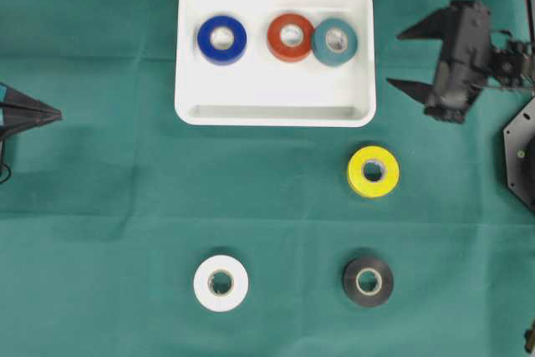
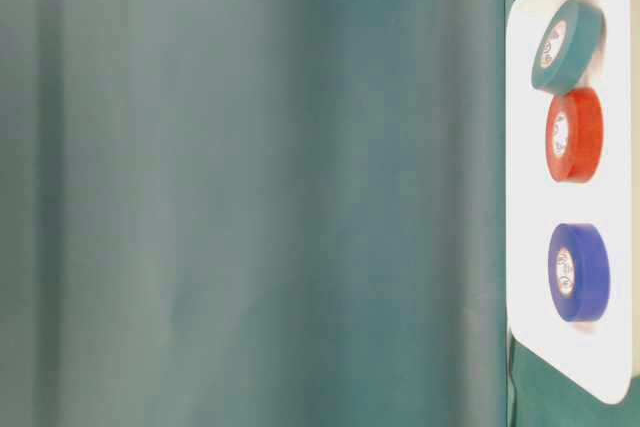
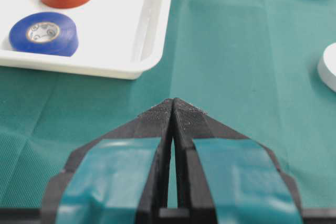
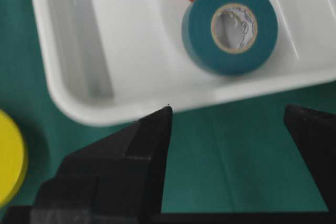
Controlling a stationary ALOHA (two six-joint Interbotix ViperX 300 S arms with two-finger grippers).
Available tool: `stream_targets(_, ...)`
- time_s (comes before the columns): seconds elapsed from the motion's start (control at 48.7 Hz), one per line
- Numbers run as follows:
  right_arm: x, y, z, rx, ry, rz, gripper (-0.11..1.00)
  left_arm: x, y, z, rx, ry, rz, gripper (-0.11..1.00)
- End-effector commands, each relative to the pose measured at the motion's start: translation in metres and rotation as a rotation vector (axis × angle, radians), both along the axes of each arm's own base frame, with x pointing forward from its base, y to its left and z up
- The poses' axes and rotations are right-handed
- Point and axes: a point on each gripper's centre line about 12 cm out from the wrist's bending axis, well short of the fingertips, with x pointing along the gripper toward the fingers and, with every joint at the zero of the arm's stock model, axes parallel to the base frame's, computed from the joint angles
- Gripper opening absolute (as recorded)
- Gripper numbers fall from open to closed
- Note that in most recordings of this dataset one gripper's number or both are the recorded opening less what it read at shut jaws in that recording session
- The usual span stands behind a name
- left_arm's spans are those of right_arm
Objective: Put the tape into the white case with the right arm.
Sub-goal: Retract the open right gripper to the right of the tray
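Resting in the white case (image 1: 276,102) at upper centre: blue roll (image 1: 221,39), red roll (image 1: 290,36) and teal roll (image 1: 334,41), the last two touching. Right gripper (image 1: 407,59), upper right, jaws spread, empty. Left gripper (image 3: 173,109), left edge, jaws clenched, empty. Yellow roll (image 1: 373,170), white roll (image 1: 221,283), black roll (image 1: 368,281) lie on the worktop.

Light is bright and even from above, with soft shadows under the rolls. The white case (image 1: 275,106) glares slightly. The table-level view is blurred across the green cloth (image 2: 250,187), and close gripper fingers (image 4: 131,150) look soft.
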Motion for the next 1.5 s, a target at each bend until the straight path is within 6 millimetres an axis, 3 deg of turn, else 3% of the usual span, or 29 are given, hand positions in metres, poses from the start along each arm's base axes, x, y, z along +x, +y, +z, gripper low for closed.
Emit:
stream_targets(0.0,-0.006,0.003,0.002,-0.002,-0.028,-0.002,0.58,0.001,0.001,0.004,0.001,-0.011,0.003,0.01)
stream_targets(0.452,-0.014,0.012,-0.002,0.032,-0.046,-0.007,0.58,0.001,0.001,0.004,-0.001,-0.011,0.004,0.01)
stream_targets(0.842,-0.002,0.075,-0.005,0.051,-0.071,0.300,0.58,0.001,0.001,0.005,0.000,-0.012,0.004,0.01)
stream_targets(1.149,-0.012,0.113,-0.012,0.057,-0.053,0.486,0.58,0.001,0.001,0.004,-0.001,-0.011,0.004,0.01)
stream_targets(1.478,-0.024,0.130,-0.016,0.055,-0.052,0.580,0.58,0.001,0.001,0.004,-0.001,-0.011,0.004,0.01)
